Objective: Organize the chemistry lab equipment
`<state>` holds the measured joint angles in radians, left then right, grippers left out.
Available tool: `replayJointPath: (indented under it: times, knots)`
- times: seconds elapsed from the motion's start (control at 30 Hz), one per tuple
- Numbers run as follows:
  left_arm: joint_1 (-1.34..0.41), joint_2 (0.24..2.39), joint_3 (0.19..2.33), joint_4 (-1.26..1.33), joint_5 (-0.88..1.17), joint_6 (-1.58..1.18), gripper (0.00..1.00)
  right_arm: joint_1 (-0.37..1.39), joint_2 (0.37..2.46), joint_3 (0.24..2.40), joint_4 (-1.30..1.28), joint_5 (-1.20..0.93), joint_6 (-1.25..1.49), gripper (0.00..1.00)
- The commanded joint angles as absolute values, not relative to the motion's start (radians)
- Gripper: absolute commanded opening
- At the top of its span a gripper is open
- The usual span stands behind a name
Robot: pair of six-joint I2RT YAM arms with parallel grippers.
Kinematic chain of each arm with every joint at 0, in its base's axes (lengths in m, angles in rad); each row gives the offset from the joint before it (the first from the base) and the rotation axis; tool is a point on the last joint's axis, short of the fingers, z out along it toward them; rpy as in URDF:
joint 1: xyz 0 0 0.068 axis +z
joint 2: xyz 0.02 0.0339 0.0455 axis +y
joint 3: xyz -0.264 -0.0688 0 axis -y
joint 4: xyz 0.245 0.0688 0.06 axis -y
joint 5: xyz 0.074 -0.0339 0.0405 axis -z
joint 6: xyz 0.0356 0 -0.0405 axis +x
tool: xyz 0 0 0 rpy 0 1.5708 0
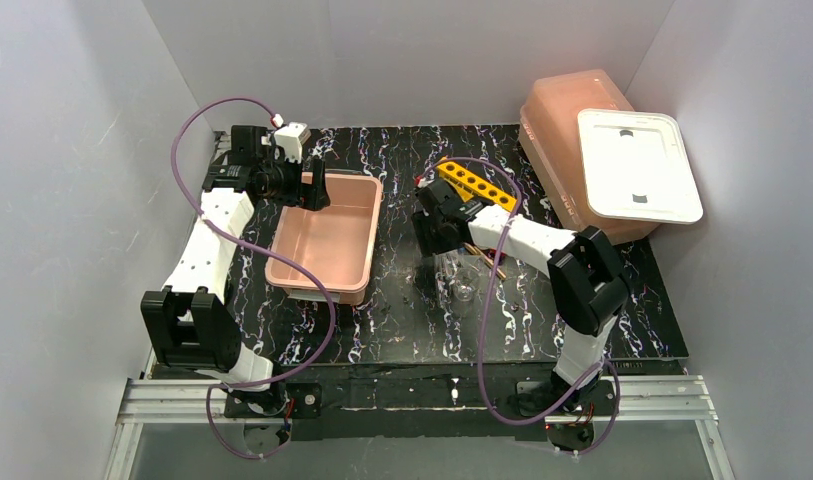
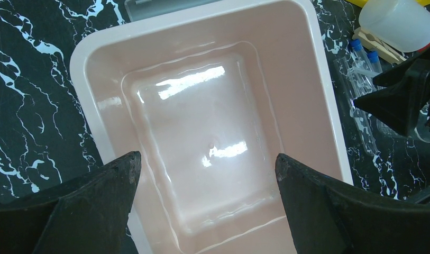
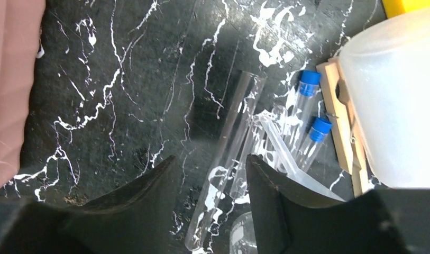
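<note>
My left gripper (image 1: pixel 313 190) hangs open and empty over the far end of the empty pink tub (image 1: pixel 327 245); in the left wrist view (image 2: pixel 207 159) its fingers frame the tub's bare floor (image 2: pixel 202 106). My right gripper (image 1: pixel 437 215) is open, low over the mat. In the right wrist view (image 3: pixel 211 160) its fingers straddle a clear test tube (image 3: pixel 227 159) lying flat, without touching it. Beside it lie two blue-capped tubes (image 3: pixel 309 103), a wooden clamp (image 3: pixel 342 121), the translucent white bottle (image 3: pixel 398 95) and a small beaker (image 3: pixel 247 233). The yellow rack (image 1: pixel 474 185) lies behind the gripper.
A large upturned pink tub (image 1: pixel 572 110) with a white lid (image 1: pixel 637 165) on it sits at the back right. Clear glassware (image 1: pixel 462 282) and brown rods (image 1: pixel 482 255) lie near the right arm. Grey walls close in on three sides.
</note>
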<state>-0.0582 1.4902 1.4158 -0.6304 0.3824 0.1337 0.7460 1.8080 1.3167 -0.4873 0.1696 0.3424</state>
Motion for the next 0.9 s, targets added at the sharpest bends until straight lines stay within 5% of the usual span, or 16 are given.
replayJointPath:
  times: [0.0,0.87]
  knots:
    - [-0.055,1.439,1.440,-0.652,0.392,0.129,0.98,0.752,1.855,1.349,-0.420,0.145,0.383,0.56]
    - [-0.055,1.438,1.446,-0.654,0.385,0.141,0.98,0.753,1.954,1.375,-0.418,0.103,0.369,0.43]
